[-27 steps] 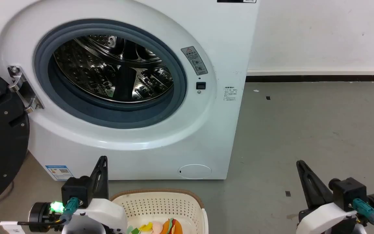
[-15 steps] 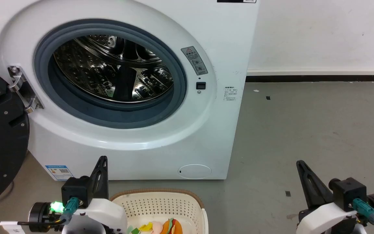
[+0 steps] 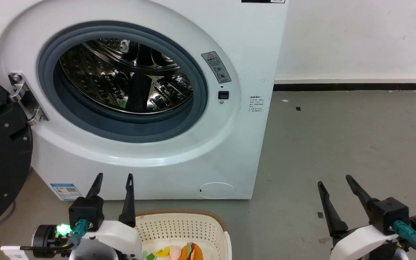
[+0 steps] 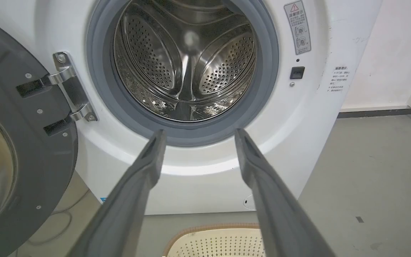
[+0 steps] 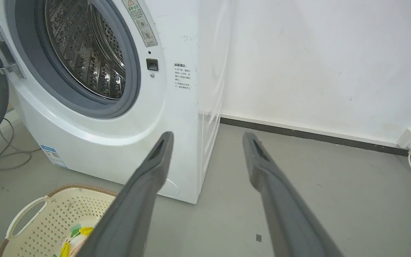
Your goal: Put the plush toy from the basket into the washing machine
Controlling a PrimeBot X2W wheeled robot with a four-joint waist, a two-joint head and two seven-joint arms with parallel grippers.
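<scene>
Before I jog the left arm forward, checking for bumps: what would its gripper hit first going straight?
Probably the washer, at the lower gasket of its open mouth; the open left gripper aims there, though depth is unclear.

The washing machine point(image 3: 237, 144) has a smooth, glossy white shell. Its gasket point(image 3: 128, 130) is matt grey rubber, its drum point(image 4: 145, 53) shiny perforated steel, its hinge point(image 4: 71, 91) polished metal, its door point(image 3: 2, 151) matt black plastic. The basket point(image 3: 179, 228) is cream perforated plastic under a brown woven-look rim point(image 3: 179, 212). The plush toy point(image 3: 190, 252) in it is soft cloth. The floor point(image 3: 338, 137) is matt grey, faintly rough.
</scene>
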